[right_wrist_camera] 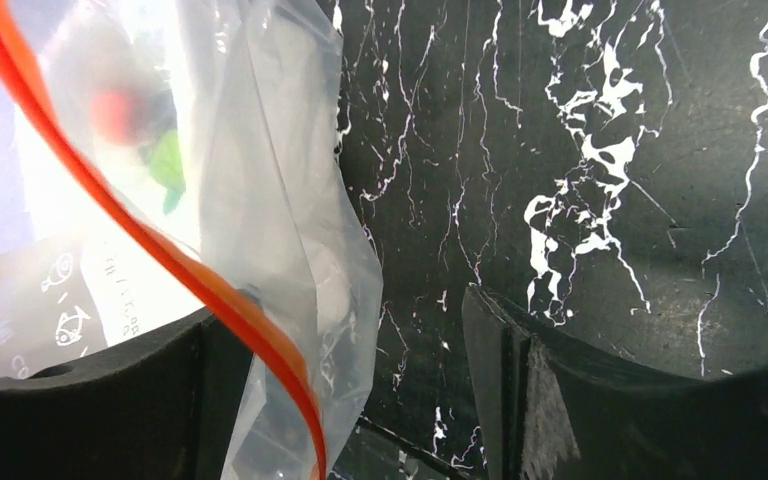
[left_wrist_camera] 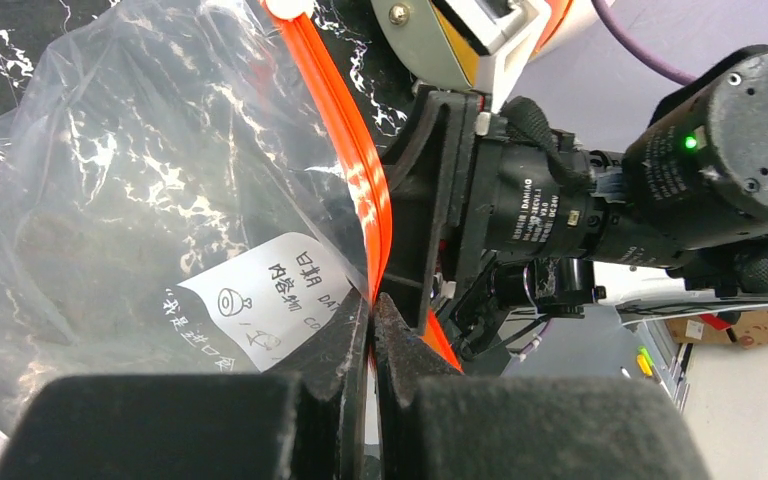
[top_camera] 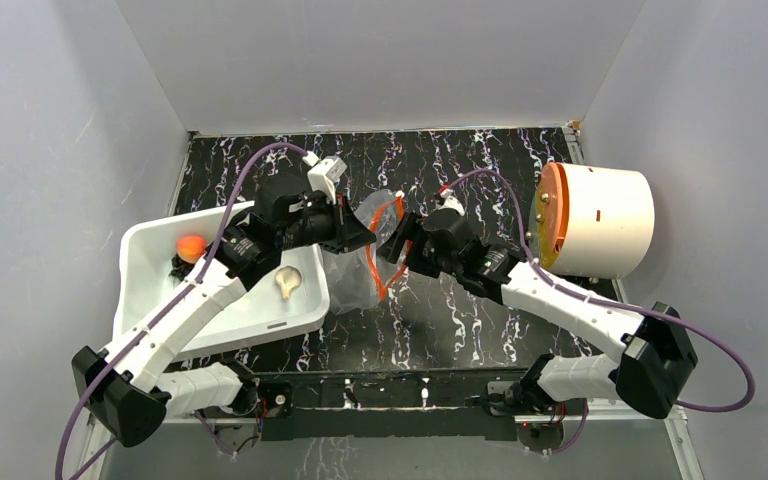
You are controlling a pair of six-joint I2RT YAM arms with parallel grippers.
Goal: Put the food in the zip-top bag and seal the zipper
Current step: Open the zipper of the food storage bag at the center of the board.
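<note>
The clear zip-top bag (top_camera: 352,280) hangs between my two grippers over the middle of the table. My left gripper (top_camera: 363,236) (left_wrist_camera: 373,304) is shut on its orange-red zipper (left_wrist_camera: 360,170), just beside the bag's white label (left_wrist_camera: 265,295). My right gripper (top_camera: 392,246) (right_wrist_camera: 345,312) stands open, with the zipper (right_wrist_camera: 170,255) and the bag's edge (right_wrist_camera: 300,210) lying against its left finger (right_wrist_camera: 110,400). Food lies in the white bin: an orange ball (top_camera: 192,246) and a beige piece (top_camera: 287,282). Blurred red and green shapes (right_wrist_camera: 120,120) show through the plastic; I cannot tell whether they lie inside the bag.
The white bin (top_camera: 150,235) sits at the left under my left arm. A white cylinder with an orange face (top_camera: 600,220) lies on its side at the back right. Grey walls close in the table on three sides.
</note>
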